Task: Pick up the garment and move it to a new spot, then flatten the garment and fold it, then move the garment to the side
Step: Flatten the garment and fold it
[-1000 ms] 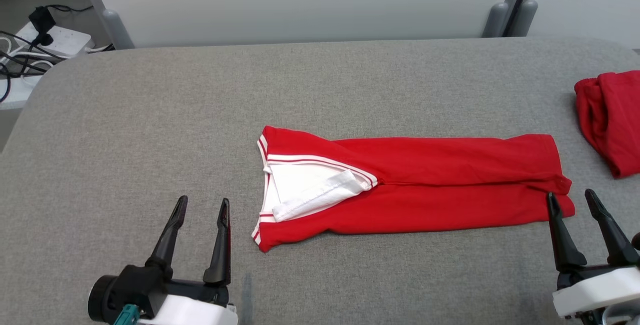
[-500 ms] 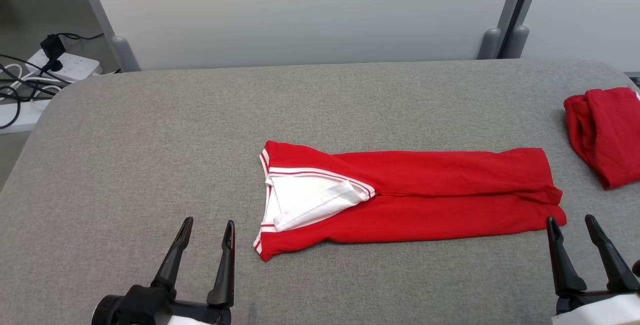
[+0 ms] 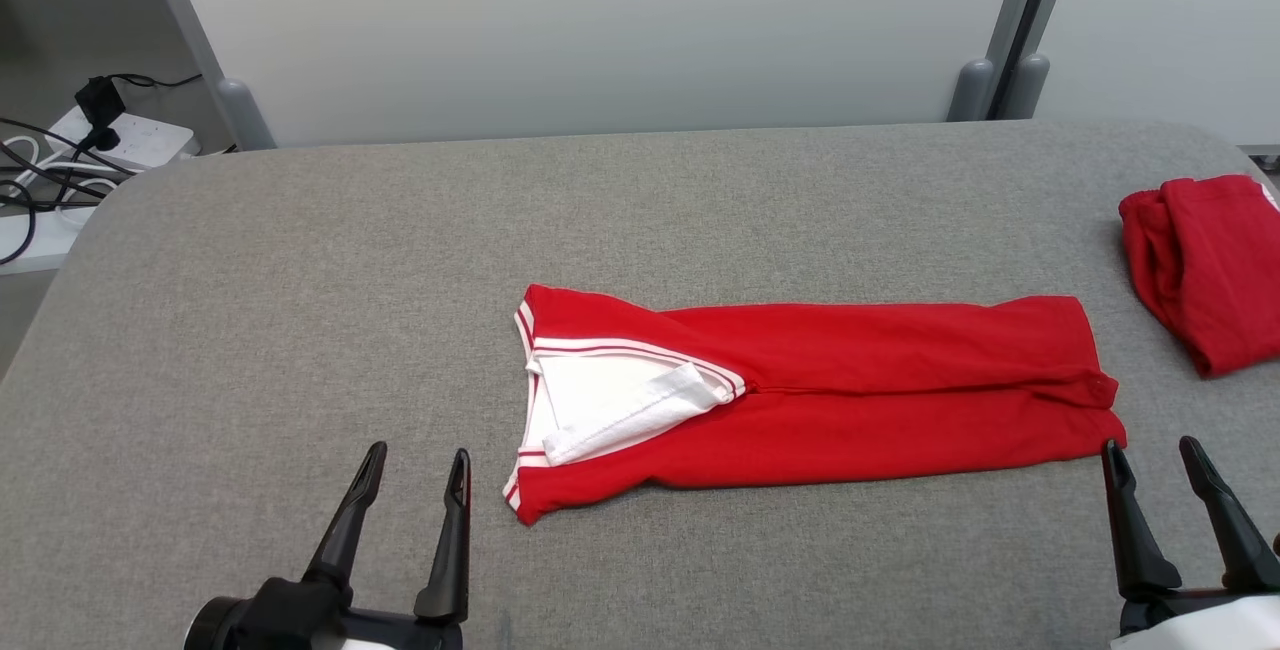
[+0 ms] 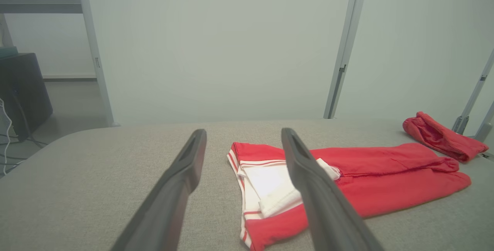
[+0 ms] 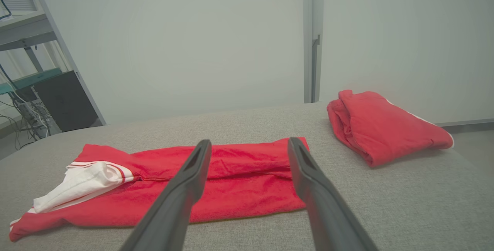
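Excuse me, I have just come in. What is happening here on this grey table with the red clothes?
A two-armed robot is folding a red garment with a white collar. It lies on the grey table, already folded lengthwise into a long strip. The left gripper hovers open near the collar end, the right gripper open near the hem end; neither holds anything. A second red garment lies folded at the table's right edge.

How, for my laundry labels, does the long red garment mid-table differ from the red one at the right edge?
The middle garment lies stretched in a long strip; the right-edge garment is bundled compactly. The middle garment shows a white, stripe-trimmed collar; the right-edge garment looks almost wholly red. Both are red, resting on the gray table.
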Robot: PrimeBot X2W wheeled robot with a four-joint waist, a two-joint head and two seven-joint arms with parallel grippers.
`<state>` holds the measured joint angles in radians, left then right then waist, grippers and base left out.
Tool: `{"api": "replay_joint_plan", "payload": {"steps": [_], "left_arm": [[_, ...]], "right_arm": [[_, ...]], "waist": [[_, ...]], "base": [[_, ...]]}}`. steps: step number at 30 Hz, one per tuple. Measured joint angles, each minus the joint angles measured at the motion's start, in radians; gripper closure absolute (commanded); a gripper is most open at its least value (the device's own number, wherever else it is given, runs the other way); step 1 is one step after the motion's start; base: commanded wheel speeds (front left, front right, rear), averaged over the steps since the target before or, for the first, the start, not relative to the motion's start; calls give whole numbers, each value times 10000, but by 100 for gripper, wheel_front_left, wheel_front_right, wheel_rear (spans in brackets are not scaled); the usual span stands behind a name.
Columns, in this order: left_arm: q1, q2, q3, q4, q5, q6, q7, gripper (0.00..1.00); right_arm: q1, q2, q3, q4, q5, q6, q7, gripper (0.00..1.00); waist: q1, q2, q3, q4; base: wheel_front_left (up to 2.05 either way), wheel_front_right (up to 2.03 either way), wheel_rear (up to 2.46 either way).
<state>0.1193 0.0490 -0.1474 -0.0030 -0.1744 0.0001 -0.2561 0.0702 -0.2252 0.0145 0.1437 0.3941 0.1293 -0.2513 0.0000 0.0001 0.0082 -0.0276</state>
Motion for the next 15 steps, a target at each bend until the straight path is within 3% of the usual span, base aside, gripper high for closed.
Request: {"api": "replay_joint_plan", "payload": {"steps": [8,15], "left_arm": [[0,0,0,21,88,-2,0,0],[-1,6,-151,98,176,-69,0,0]], "right_arm": [[-108,84,-82,472,219,0,0,0],[-1554,-232,113,3083,1760,-2,2,0]], "waist": [[0,0,11,-18],[0,0,87,41]], "base": [[0,0,0],[0,0,0]]}}
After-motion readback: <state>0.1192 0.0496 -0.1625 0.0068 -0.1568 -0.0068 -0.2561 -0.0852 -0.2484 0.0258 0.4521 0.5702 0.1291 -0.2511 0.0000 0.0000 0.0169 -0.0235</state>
